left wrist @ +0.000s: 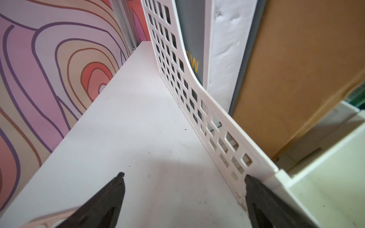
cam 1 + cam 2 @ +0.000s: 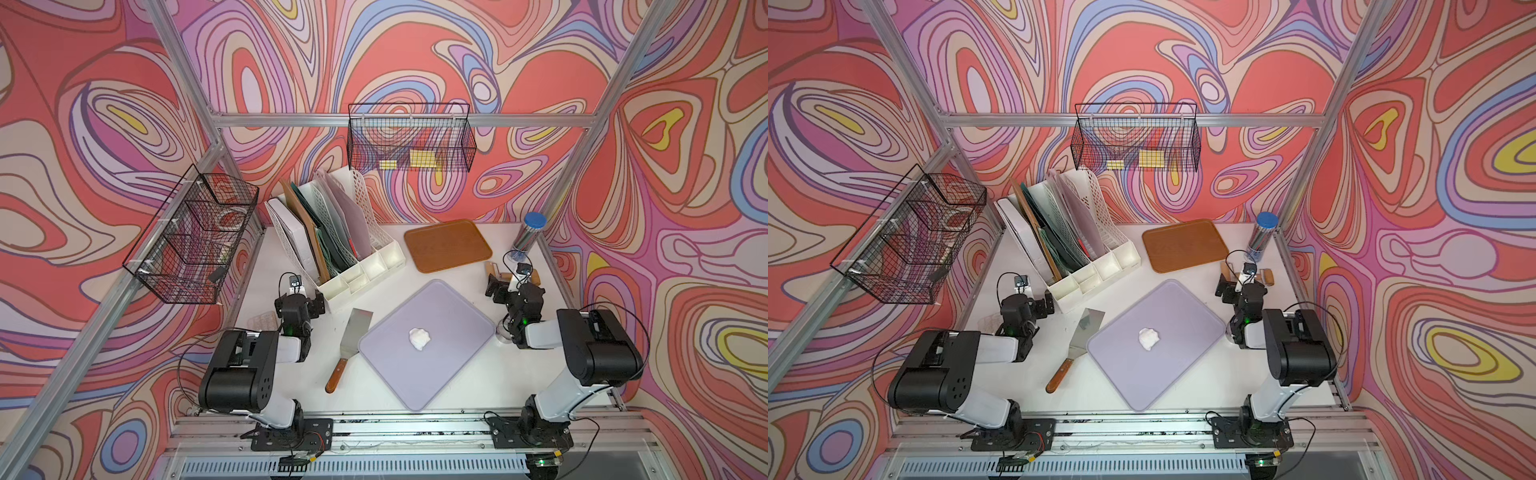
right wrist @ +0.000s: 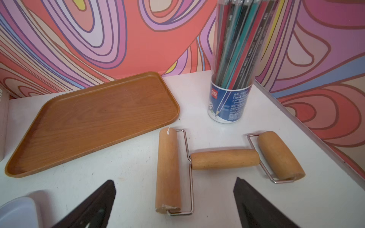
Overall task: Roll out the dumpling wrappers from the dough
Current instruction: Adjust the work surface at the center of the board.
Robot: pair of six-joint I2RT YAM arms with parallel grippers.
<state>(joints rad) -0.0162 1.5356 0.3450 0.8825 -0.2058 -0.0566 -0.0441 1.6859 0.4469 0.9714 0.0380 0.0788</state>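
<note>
On the left, the left gripper (image 1: 183, 175) is wide open and holds nothing. It sits just beside the white rack (image 2: 374, 216) full of boards. Next comes a metal scraper (image 2: 351, 336) with a wooden handle, lying flat on the table (image 2: 478, 382). The white dough (image 2: 419, 338) is a small lump in the middle of the purple tray (image 2: 449, 303). Behind that lies a brown tray (image 2: 446, 245). On the right, the right gripper (image 3: 173, 179) is wide open and empty too, near the wooden roller (image 3: 225, 159) and a tub of pencils (image 3: 229, 94).
</note>
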